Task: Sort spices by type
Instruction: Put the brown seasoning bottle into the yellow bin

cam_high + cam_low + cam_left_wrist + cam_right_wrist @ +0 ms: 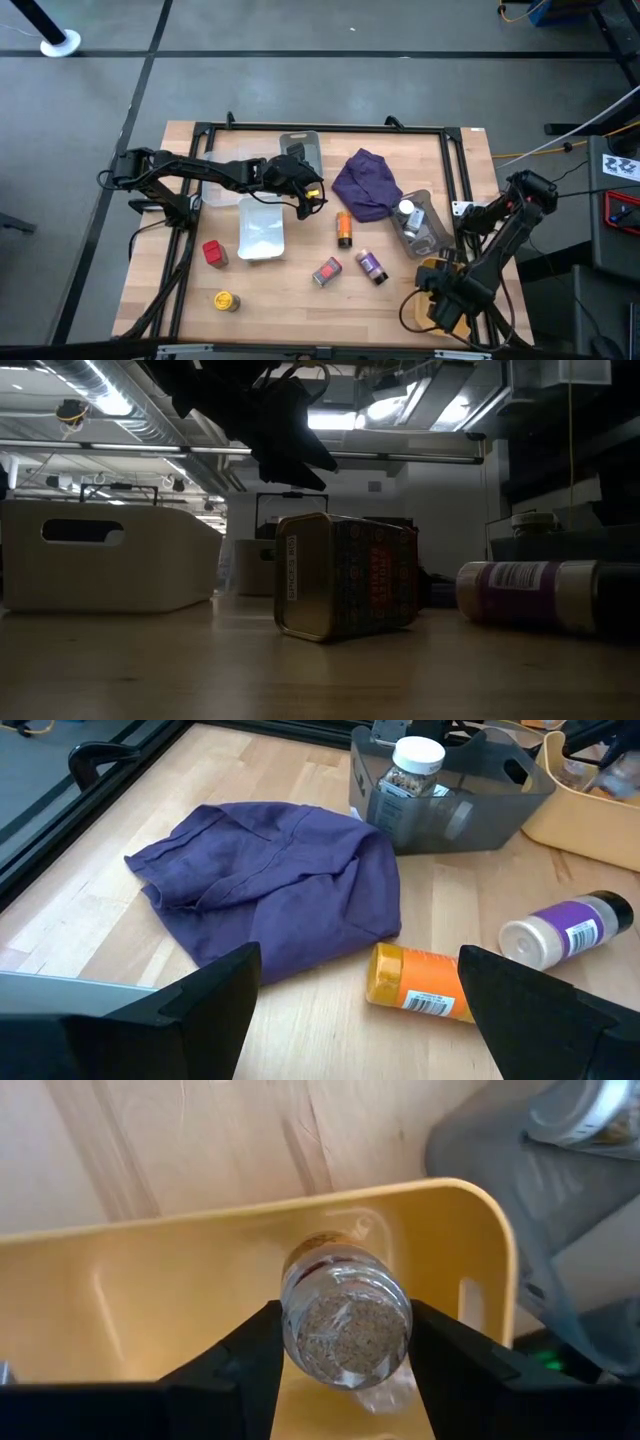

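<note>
On the wooden table (300, 300), we are binning a spice jar (347, 1323).
Right gripper (345, 1342) clamps the jar over the yellow tray (180, 1295); next comes release. Left gripper (350, 990) hovers apart.

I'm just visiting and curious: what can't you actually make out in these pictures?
- Yellow tray, high view: mostly hidden under the right arm, contents unseen.
- Clear jar, right wrist view: lid end hidden behind its base, between the right gripper fingers.
- Tin, low view: label too dark to read.
</note>
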### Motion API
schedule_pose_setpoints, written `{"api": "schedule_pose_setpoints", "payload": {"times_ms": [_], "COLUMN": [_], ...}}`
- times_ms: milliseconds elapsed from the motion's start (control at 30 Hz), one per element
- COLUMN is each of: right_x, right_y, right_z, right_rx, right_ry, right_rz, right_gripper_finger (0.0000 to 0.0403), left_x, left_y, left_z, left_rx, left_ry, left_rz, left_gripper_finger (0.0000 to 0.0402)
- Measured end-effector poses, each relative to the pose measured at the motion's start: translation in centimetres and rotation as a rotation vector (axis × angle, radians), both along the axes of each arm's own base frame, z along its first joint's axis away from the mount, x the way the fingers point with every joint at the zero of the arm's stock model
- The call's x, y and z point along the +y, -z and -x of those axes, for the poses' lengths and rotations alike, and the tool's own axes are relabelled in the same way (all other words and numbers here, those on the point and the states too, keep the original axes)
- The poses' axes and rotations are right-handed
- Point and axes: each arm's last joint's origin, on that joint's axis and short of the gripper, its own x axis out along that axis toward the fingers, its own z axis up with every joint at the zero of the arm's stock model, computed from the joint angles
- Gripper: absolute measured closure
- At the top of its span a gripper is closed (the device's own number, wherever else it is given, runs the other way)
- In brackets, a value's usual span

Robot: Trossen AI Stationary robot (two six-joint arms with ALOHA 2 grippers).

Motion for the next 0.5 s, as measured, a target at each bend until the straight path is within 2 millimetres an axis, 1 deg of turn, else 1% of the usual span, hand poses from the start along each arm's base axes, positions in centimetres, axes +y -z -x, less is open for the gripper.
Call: {"api": "schedule_pose_setpoints", "payload": {"times_ms": [233, 367, 500], "right_x": [-0.5, -0.7, -0.7], "right_y": [2.4, 2.9, 3.0], "right_z": [0.3, 0.5, 0.5], "right_rx": [0.001, 0.007, 0.008], "right_ry": [0.000, 0.000, 0.000], "right_rz": [0.001, 0.010, 0.011], "right_gripper_finger": [0.0210, 0.0203, 0.0193], "left_x": [-0.1, -0.6, -1.3], "left_y": [0.0, -0.1, -0.1], "left_z": [0.0, -0.1, -0.2], "left_rx": [0.000, -0.007, -0.008], "left_ry": [0.003, 0.018, 0.041], "left_rz": [0.000, -0.001, -0.001], "left_gripper_finger": [0.0079, 0.0079, 0.0079]}}
